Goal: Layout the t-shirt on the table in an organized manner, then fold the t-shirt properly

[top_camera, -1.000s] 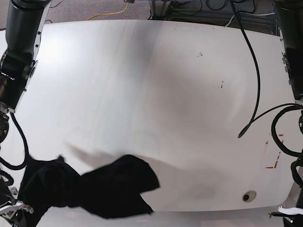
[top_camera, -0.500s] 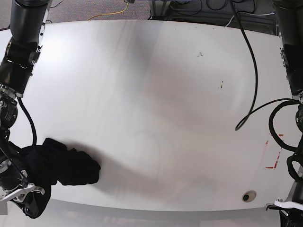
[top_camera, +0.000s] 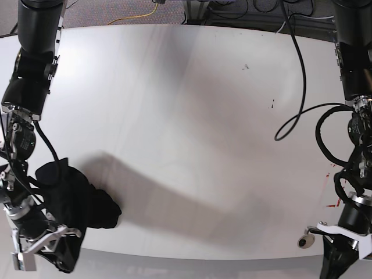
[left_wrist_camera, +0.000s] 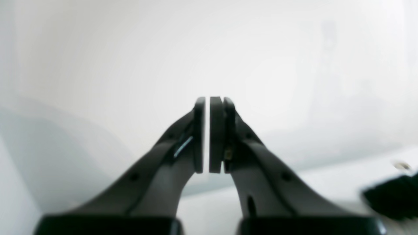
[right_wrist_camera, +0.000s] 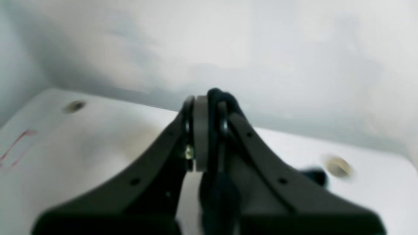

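Note:
The black t-shirt [top_camera: 78,203] hangs bunched in a dark heap at the near left of the white table [top_camera: 203,116]. In the right wrist view my right gripper [right_wrist_camera: 205,94] is shut on a fold of the t-shirt [right_wrist_camera: 216,195], and black cloth pokes out above the fingertips. The base view shows that gripper against the cloth, at the end of the right arm [top_camera: 23,133]. My left gripper [left_wrist_camera: 209,98] is shut with nothing between its pads and hovers over bare table. Its arm [top_camera: 354,221] stands at the near right edge.
A round grommet hole [top_camera: 303,241] and red tape marks [top_camera: 334,200] lie by the left arm. The right wrist view shows two grommet holes [right_wrist_camera: 338,166] and a red tape outline [right_wrist_camera: 16,147]. A black cable [top_camera: 302,75] loops over the table's far right. A blurred dark shape [left_wrist_camera: 392,199] sits low right in the left wrist view.
The t-shirt was dragged left and gathered from a spread strip into a tight bunch at the right arm. The right arm reached further in, and the left arm swung into view.

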### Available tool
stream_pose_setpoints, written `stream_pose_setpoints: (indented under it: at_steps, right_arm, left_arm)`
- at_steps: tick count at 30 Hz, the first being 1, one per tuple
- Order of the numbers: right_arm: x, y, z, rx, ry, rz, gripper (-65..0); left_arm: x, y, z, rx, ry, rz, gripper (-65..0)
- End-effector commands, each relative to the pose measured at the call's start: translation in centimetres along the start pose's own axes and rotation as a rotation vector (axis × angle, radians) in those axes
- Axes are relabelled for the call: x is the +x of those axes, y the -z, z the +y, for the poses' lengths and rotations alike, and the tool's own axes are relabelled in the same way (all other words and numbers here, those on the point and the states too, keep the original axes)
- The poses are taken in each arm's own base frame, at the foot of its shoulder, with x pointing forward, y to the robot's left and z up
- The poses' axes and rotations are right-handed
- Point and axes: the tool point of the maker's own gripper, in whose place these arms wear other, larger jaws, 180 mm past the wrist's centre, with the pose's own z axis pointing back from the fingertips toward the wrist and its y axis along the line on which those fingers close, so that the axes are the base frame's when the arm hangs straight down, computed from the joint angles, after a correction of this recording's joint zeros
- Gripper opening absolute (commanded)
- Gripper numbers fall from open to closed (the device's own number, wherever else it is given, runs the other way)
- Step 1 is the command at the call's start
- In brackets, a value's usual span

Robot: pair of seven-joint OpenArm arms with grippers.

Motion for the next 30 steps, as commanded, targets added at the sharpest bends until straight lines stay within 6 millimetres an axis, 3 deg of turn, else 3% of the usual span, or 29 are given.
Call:
stream_pose_setpoints:
  at_steps: [1, 5, 12, 17, 24, 30]
  right_arm:
    - [3.7, 0.5, 3.0, 0.076, -0.037, -0.104, -65.0]
    - [4.2, 1.8, 6.1, 0.145, -0.043, -0.113, -65.0]
    - [4.9, 4.0, 13.3, 0.303, -0.048, -0.12, -65.0]
    - [6.3, 4.8, 17.1, 0.366, -0.067, -0.146, -65.0]
    - [6.5, 5.4, 15.0, 0.273, -0.094, -0.15, -65.0]
    - [3.0, 4.1, 10.0, 0.19, -0.056, -0.087, -65.0]
  left_arm:
    - [1.8, -0.2, 0.2, 0.001, 0.015, -0.055, -64.6]
    - [1.7, -0.4, 0.5, 0.01, 0.013, -0.055, -64.6]
    - [3.1, -1.2, 3.5, 0.088, 0.012, -0.091, -64.6]
    - [3.6, -1.3, 3.8, 0.093, 0.021, -0.099, -64.6]
    - [4.4, -1.3, 4.3, 0.098, 0.046, -0.104, -64.6]
    - [4.3, -1.3, 4.3, 0.096, 0.046, -0.103, -64.6]
